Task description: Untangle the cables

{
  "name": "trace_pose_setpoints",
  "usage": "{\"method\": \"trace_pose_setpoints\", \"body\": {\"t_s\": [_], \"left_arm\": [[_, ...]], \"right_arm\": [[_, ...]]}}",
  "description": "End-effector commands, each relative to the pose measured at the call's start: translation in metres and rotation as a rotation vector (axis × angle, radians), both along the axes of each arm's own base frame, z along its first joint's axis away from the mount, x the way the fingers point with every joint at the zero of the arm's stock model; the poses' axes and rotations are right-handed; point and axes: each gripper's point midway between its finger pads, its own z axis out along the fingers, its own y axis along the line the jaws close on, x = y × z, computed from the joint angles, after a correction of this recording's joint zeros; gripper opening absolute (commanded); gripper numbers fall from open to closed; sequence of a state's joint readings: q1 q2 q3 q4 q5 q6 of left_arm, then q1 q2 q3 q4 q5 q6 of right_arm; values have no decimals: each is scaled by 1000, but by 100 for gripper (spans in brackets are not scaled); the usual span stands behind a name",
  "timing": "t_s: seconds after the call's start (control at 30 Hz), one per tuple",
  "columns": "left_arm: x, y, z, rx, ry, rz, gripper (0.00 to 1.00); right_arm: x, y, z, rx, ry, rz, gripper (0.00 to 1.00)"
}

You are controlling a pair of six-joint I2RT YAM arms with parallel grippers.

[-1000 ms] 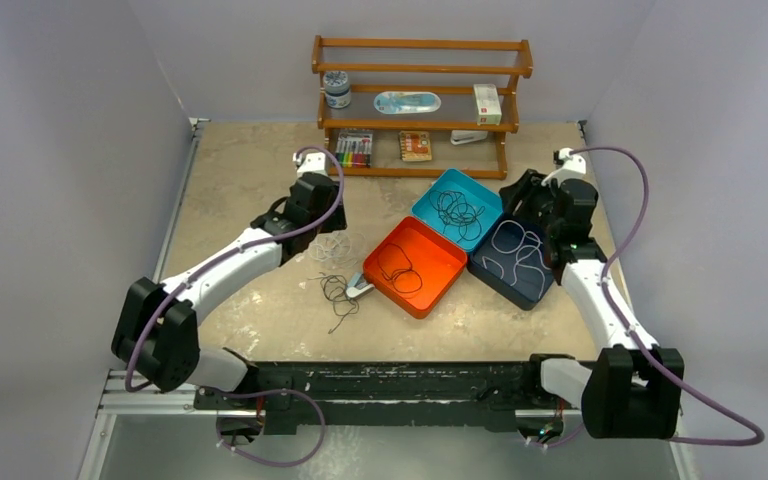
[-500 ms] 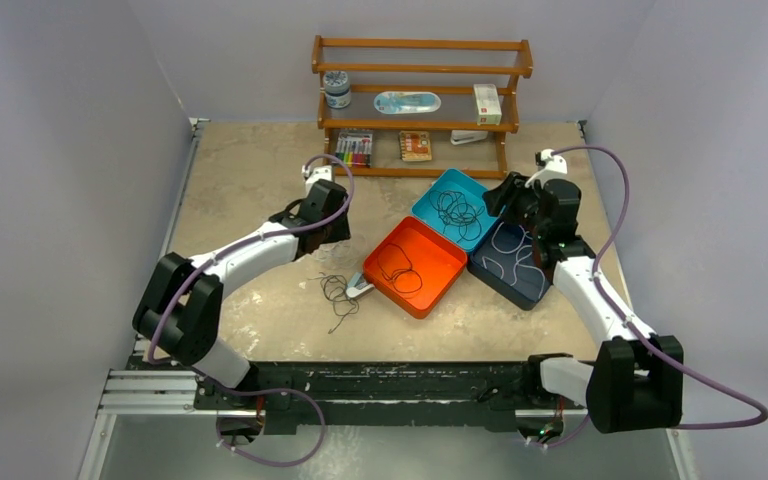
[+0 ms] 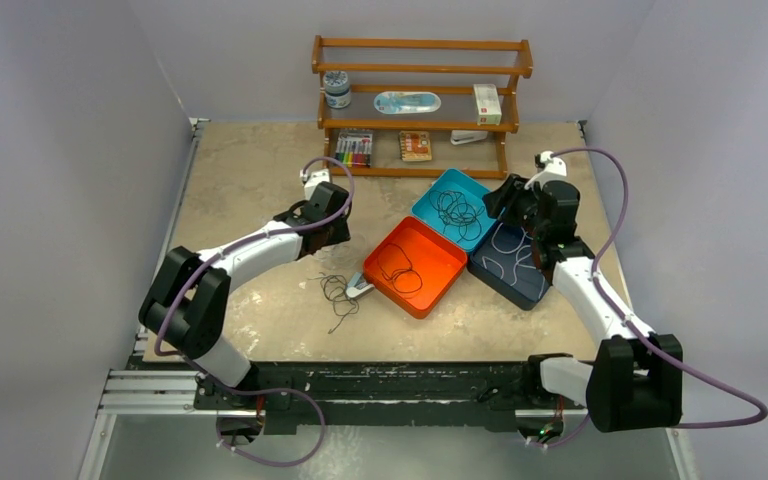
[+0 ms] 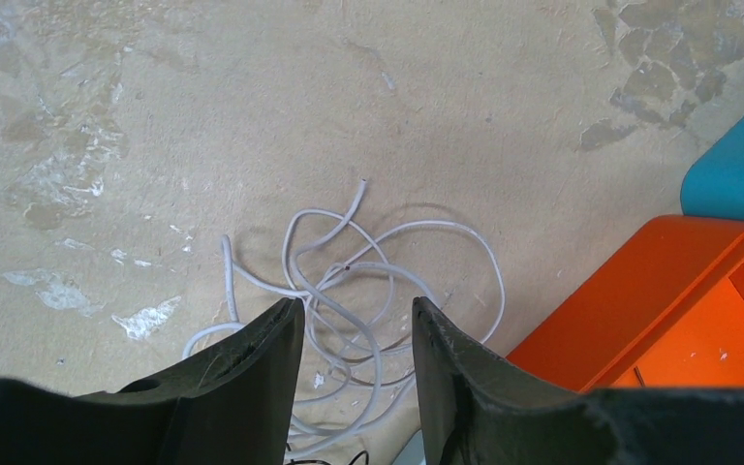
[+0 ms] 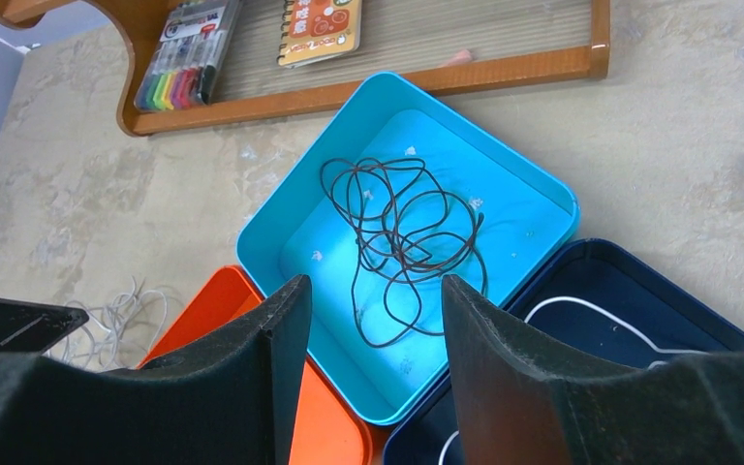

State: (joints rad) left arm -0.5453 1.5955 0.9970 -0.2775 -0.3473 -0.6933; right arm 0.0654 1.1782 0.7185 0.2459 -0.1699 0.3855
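Observation:
A tangle of white cable (image 4: pixel 349 281) lies on the table beside the orange tray (image 4: pixel 659 291). My left gripper (image 4: pixel 354 315) is open and empty just above it, the jaws standing either side of the loops; in the top view the gripper (image 3: pixel 332 238) hides this tangle. A loose black cable (image 3: pixel 337 295) lies on the table nearer the arms. The orange tray (image 3: pixel 440 285) holds a black cable (image 3: pixel 400 268). The blue tray (image 5: pixel 533 184) holds a dark cable (image 5: pixel 402 228). The navy tray (image 5: pixel 639 271) holds a white cable (image 5: pixel 581 308). My right gripper (image 5: pixel 376 291) is open and empty above the blue tray's right corner.
A wooden shelf (image 3: pixel 420 70) at the back holds markers (image 3: pixel 354 150), a small book, a tin and boxes. A small grey object (image 3: pixel 360 288) lies against the orange tray's left corner. The three trays touch each other in a cluster at centre right.
My left gripper has moved down, over the white tangle. My right gripper has moved slightly left.

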Motion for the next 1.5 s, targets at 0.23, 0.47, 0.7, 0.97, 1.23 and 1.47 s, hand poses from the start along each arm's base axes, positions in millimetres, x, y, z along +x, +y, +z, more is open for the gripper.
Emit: {"method": "trace_pose_setpoints", "body": {"t_s": [0.23,0.47,0.7,0.97,1.23,1.47], "left_arm": [[11,-4,-4,-23,-22,38,43],[13,-6,-12,-17,-7,32,31],[18,2,12,6,-67,53,4],[21,20,94,42,-230,60,0],[12,32,166,33,-364,37,0],[3,26,199,-13,-413,-25,0]], "right_arm": [[5,1,5,11,-27,-12,54],[4,0,6,12,-31,-17,54],[4,0,13,12,-52,-15,54],[-2,6,38,19,-159,30,56],[-7,35,75,34,-272,150,59],[-12,102,92,43,-326,338,61]]}}
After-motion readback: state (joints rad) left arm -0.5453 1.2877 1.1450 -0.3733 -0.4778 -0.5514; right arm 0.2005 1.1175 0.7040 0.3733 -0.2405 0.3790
